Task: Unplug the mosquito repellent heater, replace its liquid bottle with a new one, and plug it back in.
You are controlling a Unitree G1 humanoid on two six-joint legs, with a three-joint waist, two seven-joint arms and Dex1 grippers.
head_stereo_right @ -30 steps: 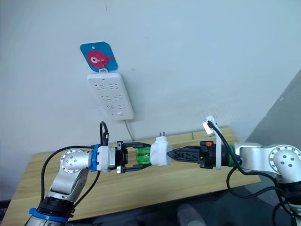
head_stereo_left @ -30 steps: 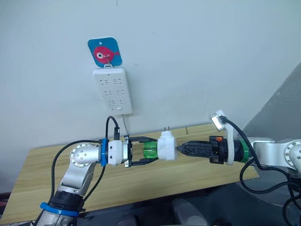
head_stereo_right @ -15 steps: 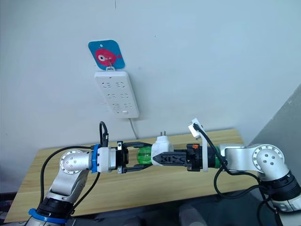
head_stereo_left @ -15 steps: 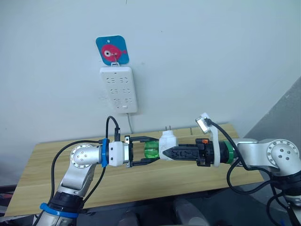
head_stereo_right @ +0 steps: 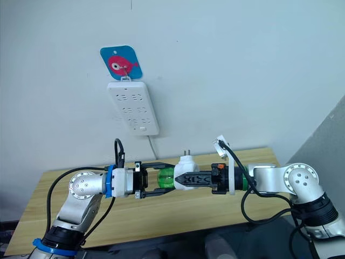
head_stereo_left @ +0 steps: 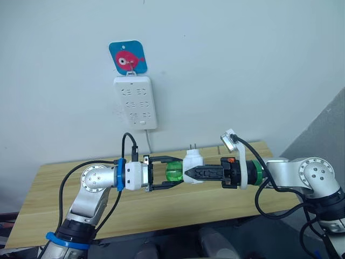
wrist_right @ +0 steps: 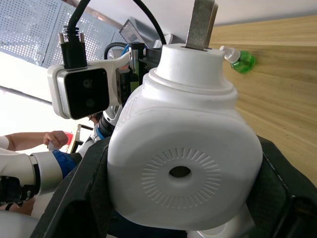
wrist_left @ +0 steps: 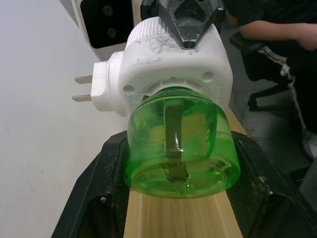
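left gripper (head_stereo_left: pixel 161 178) fingers pinching the green liquid bottle (head_stereo_left: pixel 173 174) | right gripper (head_stereo_left: pixel 190 174) fingers clamped on the mosquito repellent heater (head_stereo_left: pixel 193 162), held above the wooden table (head_stereo_left: pixel 64 216) near its far edge, pins up | spare bottle (wrist_right: pixel 241 60) standing on table | power strip (head_stereo_left: pixel 135 102) on wall behind

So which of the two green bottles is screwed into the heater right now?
The green bottle between the left gripper's fingers, joined to the white heater. The other bottle stands loose on the wooden table.
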